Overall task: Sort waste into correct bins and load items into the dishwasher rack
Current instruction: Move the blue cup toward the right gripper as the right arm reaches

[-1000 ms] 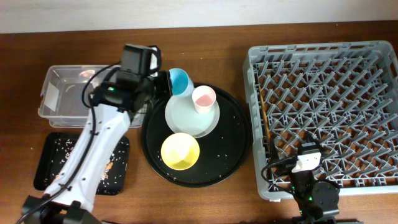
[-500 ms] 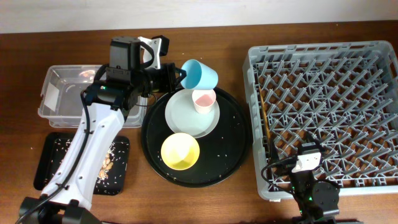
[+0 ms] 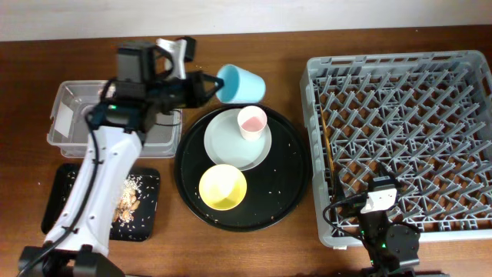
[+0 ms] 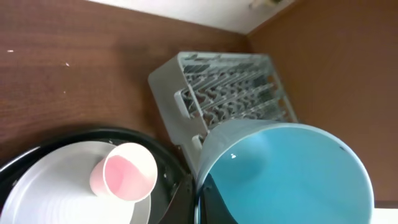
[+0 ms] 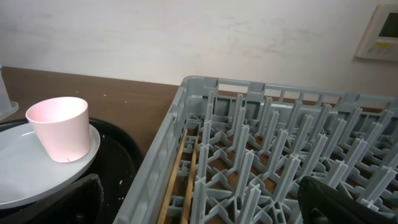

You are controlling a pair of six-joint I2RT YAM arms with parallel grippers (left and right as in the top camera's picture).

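The left gripper is closed on the wall of the light-blue cup. In the left wrist view one dark finger lies outside the rim and the other just inside it. The cup hangs off the fingertips on its side, clear of the table. Below and just past the fingertips sits the round black tray, which carries the pale plate. The pink cup stands upright on the plate's far edge. The yellow bowl sits on the tray further back toward the arm's base. The clear tub lies directly under the gripper's wrist, and the shallow black tray with tan scraps and white crumbs lies beneath the arm's lower link. The grey dishwasher rack is to the right of the held cup.

The right gripper holds nothing. Its fingers are spread wide over the rack's near corner, where two thin wooden sticks lie just ahead of them.
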